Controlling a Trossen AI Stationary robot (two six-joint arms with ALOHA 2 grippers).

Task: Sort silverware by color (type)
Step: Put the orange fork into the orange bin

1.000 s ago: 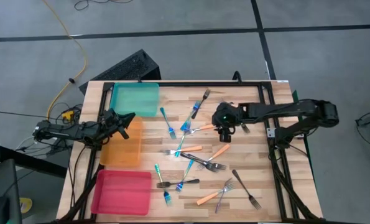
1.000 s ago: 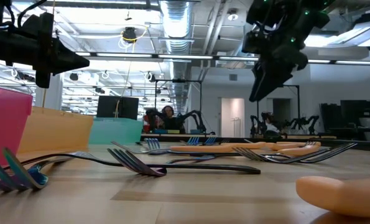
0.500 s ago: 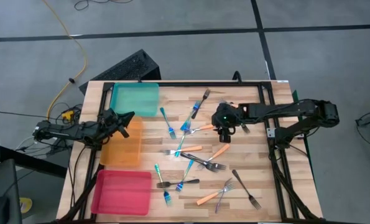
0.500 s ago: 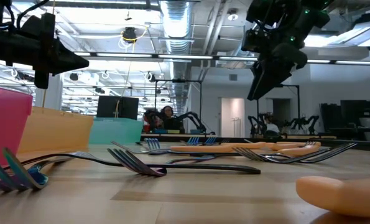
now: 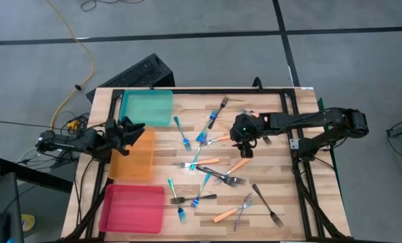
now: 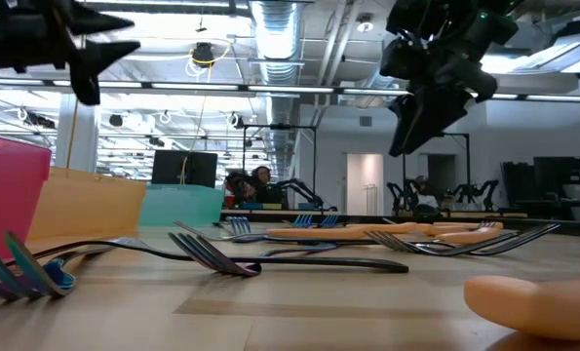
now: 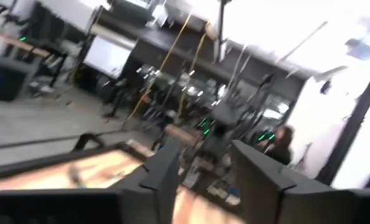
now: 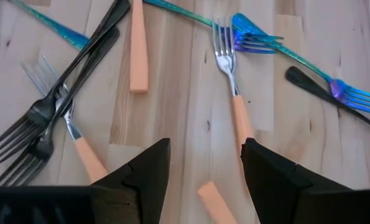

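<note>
The wooden table (image 5: 282,202) carries three flat plastic trays along its left side: a teal tray (image 5: 146,108) at the far end, an orange tray (image 5: 133,160) in the middle and a pink tray (image 5: 132,208) nearest the camera end. None of the three shows a fork inside it.

The left arm reaches in from the left edge, and the left gripper (image 5: 134,129) hangs above the far corner of the orange tray, just short of the teal one. Its fingers (image 7: 166,177) stand apart with nothing between them. The right arm stretches in from the right side, and the right gripper (image 5: 243,147) hovers over the middle of the table, fingers (image 8: 147,168) about half open and empty, pointing down at an orange-handled fork (image 8: 231,93) that lies directly beneath.

The silverware (image 5: 207,169) is scattered loose over the table's centre and right half (all of it forks, as far as the views show). Blue-handled forks (image 5: 182,133) lie nearest the teal tray, more orange-handled ones (image 5: 229,212) sit toward the near right, and dark grey forks (image 5: 267,204) lie among them, several crossing one another under the right gripper (image 8: 54,112).
</note>
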